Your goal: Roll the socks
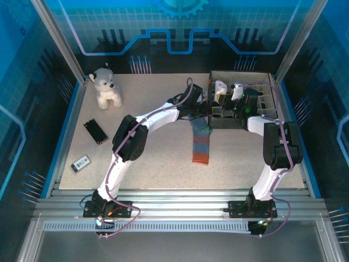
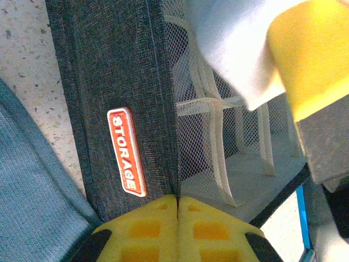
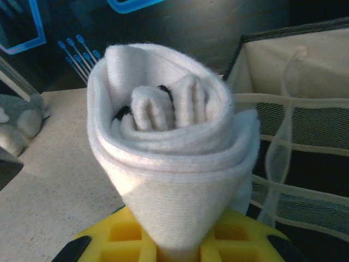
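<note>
The white sock (image 3: 169,158), rolled into a tight bundle, stands pinched in my right gripper (image 3: 177,248), which is shut on its lower end. In the top view this sock (image 1: 220,87) and right gripper (image 1: 225,94) hover over the left part of the dark storage box (image 1: 240,73). My left gripper (image 2: 178,204) is shut on the box's left wall (image 2: 120,65), at its upper edge; seen from above, it (image 1: 209,112) sits at the box's near-left corner. The teal-green sock (image 1: 200,142) lies flat on the table, orange cuff toward the arms; its fabric (image 2: 32,202) shows beside the box.
The box has mesh dividers (image 2: 212,109) inside. A white-grey plush dog (image 1: 106,87) sits at the back left. A black flat object (image 1: 95,131) and a small white device (image 1: 82,162) lie on the left. Metal frame posts border the table.
</note>
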Robot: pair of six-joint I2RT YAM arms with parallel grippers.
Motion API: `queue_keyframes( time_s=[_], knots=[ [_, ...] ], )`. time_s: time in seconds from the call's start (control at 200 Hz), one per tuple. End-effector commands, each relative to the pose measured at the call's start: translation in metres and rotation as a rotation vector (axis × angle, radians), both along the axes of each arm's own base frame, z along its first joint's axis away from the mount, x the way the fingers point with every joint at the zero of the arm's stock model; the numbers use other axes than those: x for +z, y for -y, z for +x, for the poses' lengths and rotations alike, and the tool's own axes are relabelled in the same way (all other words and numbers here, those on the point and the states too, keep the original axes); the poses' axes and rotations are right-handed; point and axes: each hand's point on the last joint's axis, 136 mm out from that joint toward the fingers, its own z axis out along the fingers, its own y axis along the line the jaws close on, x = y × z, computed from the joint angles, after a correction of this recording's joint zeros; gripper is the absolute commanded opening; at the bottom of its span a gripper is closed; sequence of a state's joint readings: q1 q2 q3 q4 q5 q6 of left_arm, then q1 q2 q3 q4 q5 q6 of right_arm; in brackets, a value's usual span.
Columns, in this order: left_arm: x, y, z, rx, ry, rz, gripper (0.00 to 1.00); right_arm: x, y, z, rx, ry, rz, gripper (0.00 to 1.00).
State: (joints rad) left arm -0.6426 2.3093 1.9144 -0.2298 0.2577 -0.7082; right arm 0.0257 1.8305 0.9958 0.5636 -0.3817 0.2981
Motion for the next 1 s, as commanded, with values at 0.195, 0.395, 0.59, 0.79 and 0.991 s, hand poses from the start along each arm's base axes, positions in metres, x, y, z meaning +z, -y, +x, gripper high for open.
queue_keyframes(
  time_s=[0.195,0.395,0.59,0.79,0.991],
  knots=[
    [-0.029,-0.006,-0.013,0.006,-0.091,0.06,0.0,-0.015,-0.018,0.001,0.038,-0.047,0.063,0.04],
    [-0.033,-0.008,-0.015,0.007,-0.102,0.066,0.0,-0.024,-0.01,0.011,-0.009,-0.078,0.072,0.04],
    [-0.038,-0.015,-0.015,0.031,-0.117,0.059,0.0,-0.028,0.0,0.013,-0.065,-0.11,0.072,0.05],
    [-0.035,-0.02,-0.011,0.04,-0.12,0.05,0.0,-0.04,0.003,0.007,-0.122,-0.207,0.016,0.05],
    [-0.032,-0.021,-0.008,0.043,-0.112,0.048,0.0,-0.067,-0.01,-0.002,-0.137,-0.345,-0.119,0.07]
  ],
)
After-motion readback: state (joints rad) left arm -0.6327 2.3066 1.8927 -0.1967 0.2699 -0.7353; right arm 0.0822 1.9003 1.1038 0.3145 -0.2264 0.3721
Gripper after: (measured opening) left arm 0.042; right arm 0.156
